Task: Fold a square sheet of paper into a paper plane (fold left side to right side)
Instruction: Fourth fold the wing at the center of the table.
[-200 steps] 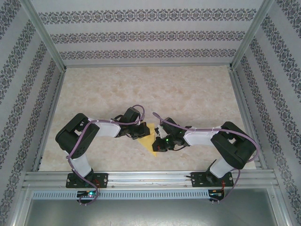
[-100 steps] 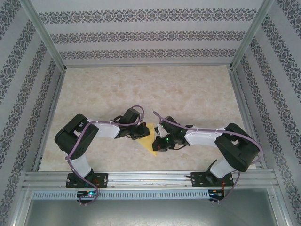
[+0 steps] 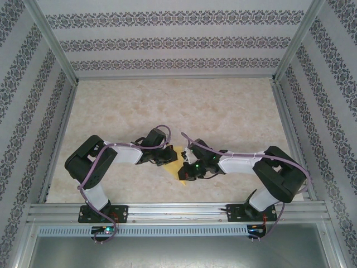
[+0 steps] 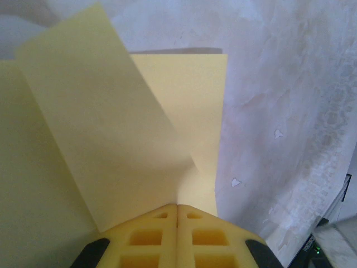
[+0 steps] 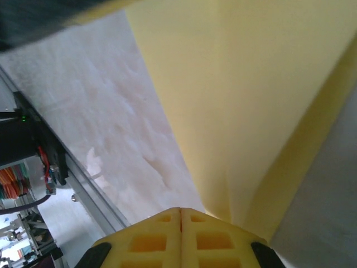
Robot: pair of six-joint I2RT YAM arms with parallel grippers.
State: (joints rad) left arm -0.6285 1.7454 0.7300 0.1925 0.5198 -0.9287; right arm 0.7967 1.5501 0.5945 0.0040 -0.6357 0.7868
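Square sheet of paper (image 3: 174,166): sat near the table's (image 3: 223,111) middle, one flap up.
Left gripper (image 4: 177,207): pinched the paper tight.
Right gripper (image 5: 181,211): pinched it too.

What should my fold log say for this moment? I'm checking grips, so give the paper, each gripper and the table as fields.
paper: pale yellow, partly folded, one flap raised at a tilt over a flat layer
left gripper: fingers together, shut on the paper
right gripper: fingers together, shut on the paper, which rises off the surface
table: marbled beige; paper sits near its front middle, between the two grippers
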